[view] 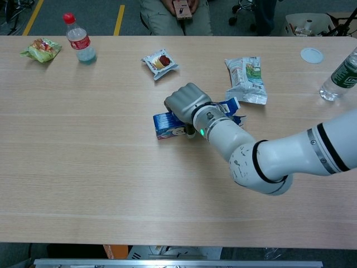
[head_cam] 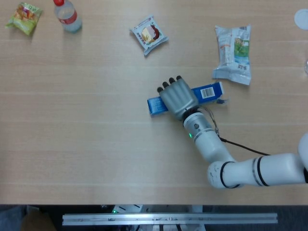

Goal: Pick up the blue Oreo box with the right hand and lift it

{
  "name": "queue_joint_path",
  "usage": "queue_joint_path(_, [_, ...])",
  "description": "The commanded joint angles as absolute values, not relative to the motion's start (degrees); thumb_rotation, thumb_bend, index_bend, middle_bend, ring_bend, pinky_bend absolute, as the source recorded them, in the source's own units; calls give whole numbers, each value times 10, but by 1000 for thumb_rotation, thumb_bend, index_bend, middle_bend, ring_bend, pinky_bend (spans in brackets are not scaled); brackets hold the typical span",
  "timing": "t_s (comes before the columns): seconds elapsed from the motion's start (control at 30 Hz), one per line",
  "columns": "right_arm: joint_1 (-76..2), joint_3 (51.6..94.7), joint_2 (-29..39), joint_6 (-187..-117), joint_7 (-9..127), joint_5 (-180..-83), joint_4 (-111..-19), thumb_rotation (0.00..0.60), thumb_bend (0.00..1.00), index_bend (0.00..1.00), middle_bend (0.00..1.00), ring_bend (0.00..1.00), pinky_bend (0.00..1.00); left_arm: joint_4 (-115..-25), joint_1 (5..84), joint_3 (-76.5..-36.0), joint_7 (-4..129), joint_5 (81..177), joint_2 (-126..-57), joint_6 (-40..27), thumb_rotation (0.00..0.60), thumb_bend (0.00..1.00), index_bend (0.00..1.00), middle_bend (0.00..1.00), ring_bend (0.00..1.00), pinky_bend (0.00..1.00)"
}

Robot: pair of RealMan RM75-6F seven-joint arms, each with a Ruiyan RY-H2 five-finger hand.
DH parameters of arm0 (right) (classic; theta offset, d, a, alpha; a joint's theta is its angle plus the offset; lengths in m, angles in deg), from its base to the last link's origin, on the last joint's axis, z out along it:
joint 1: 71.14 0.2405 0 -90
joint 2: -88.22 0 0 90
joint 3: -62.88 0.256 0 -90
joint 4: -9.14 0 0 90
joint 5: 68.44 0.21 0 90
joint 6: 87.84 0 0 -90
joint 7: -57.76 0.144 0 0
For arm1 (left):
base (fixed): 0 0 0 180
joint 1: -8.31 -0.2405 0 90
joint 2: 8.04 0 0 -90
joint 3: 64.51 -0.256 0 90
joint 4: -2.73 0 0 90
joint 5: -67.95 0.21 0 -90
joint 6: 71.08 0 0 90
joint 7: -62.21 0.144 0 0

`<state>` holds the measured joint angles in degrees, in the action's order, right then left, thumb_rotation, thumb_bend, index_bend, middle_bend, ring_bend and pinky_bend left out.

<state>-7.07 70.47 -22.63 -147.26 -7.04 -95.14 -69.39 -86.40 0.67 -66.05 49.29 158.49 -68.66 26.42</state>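
Observation:
The blue Oreo box (head_cam: pixel 155 105) (view: pixel 167 124) lies flat on the table near its middle, long side running left to right. My right hand (head_cam: pixel 177 97) (view: pixel 184 103) lies over the box's middle, fingers curled over its far edge and the thumb against its near face, starting to close on it. Only the two ends of the box show past the hand. My left hand appears in neither view.
A small snack packet (head_cam: pixel 148 34) (view: pixel 160 62) lies beyond the box. A white and green bag (head_cam: pixel 233 53) (view: pixel 245 78) lies to its right. A red-capped bottle (head_cam: pixel 67 17) and a green packet (head_cam: pixel 24 18) sit far left; another bottle (view: pixel 340 75) and a white lid (view: pixel 311 54) far right.

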Motion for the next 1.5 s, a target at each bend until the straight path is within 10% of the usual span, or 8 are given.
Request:
queue_joint_path(0.03, [-73, 702, -233, -1472, -64, -960, -684, 600, 70, 391, 368, 315, 371, -863, 6, -660, 491, 1584, -686, 264, 600, 263, 124, 123, 98, 74])
queue_joint_path(0.8, [-118, 684, -199, -1436, 33, -1036, -693, 600, 78, 422, 382, 387, 485, -859, 4, -658, 493, 1583, -690, 261, 600, 263, 124, 123, 98, 75])
queue_joint_path(1.5, [-138, 716, -180, -1449, 94, -1092, -735, 600, 283, 587, 497, 501, 531, -851, 3, -656, 486, 1580, -693, 259, 600, 263, 124, 123, 98, 74])
